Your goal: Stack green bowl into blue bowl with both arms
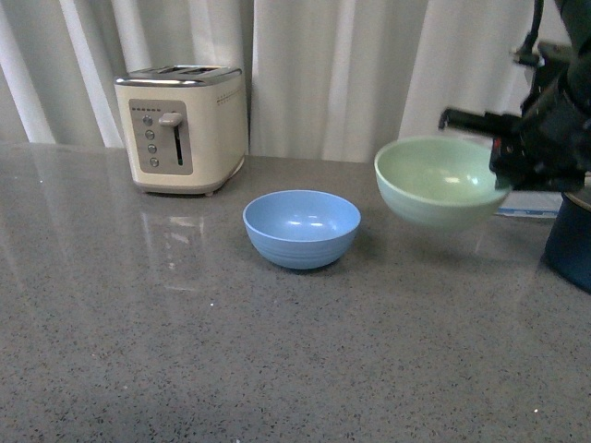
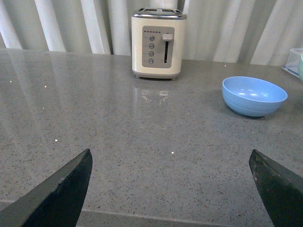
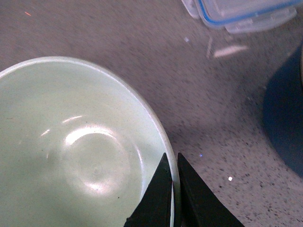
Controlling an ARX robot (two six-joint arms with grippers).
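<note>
Carry step imo: right gripper (image 3: 171, 160) pinching rim of pale mint-green matte bowl (image 1: 434, 180), airborne; left gripper (image 2: 169, 155) wide open, empty. Next: center over light sky-blue matte bowl (image 1: 302, 226), lower.

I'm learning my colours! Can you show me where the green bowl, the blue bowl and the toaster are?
green bowl (image 1: 437, 173), front view, on its pale inside.
blue bowl (image 1: 302, 216), front view, on its inner bottom.
toaster (image 1: 218, 118), front view, on its cream side wall.
</note>
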